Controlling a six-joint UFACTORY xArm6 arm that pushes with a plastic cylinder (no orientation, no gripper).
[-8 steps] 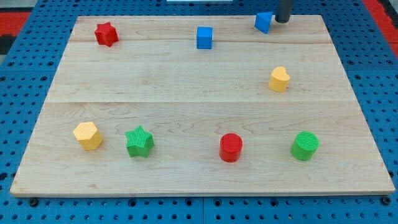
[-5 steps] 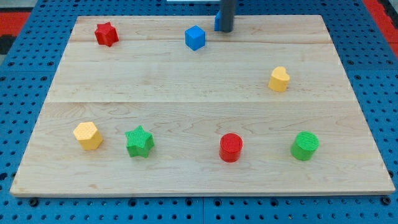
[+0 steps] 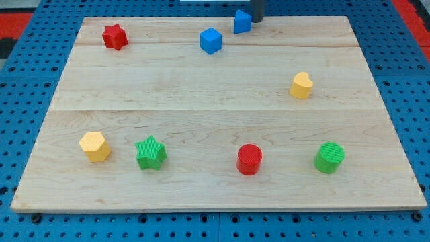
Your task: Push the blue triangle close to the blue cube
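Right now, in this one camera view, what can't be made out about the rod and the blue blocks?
- Rod: cut off by the view's top edge; only its lower end shows, my tip.
- Contact between my tip and the small blue triangle block: too small to tell.
- Blue triangle's far side: hidden.
- Blue cube block: rear faces hidden.

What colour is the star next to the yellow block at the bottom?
Green. The green star shows clearly in the camera view, right of the yellow block.

Pale wooden tabletop [image 3: 201, 94]; top: red star [image 3: 115, 36], blue cube [image 3: 211, 40], blue triangle [image 3: 242, 21]; right: yellow heart [image 3: 302, 85]; bottom row: yellow hexagon [image 3: 95, 146], green star [image 3: 150, 153], red cylinder [image 3: 249, 159], green cylinder [image 3: 329, 157].
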